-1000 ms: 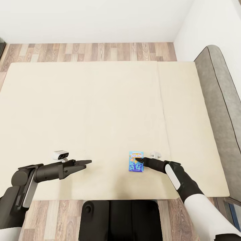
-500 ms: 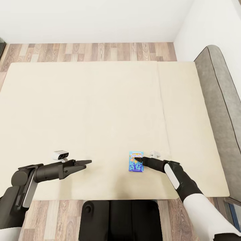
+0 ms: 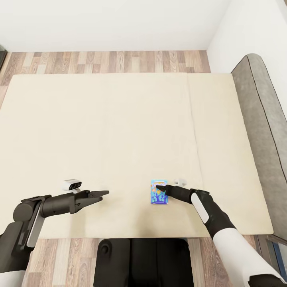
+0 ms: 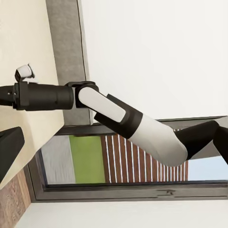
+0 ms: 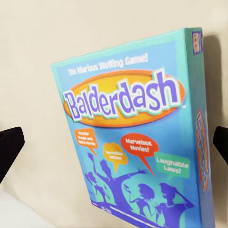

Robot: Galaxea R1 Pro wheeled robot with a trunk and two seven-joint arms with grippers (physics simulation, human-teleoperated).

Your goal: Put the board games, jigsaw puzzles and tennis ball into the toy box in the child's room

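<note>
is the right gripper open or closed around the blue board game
Open. In the right wrist view both fingertips sit wide apart, flanking the blue board game on the bed; right gripper reaches over it.

Head view looks steeply down over the bed [image 3: 119, 131]; right wrist view sits close above it

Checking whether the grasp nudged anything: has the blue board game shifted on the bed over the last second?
Yes. The blue board game slid slightly toward the left gripper, away from the grey headboard, with the right gripper over it.
</note>
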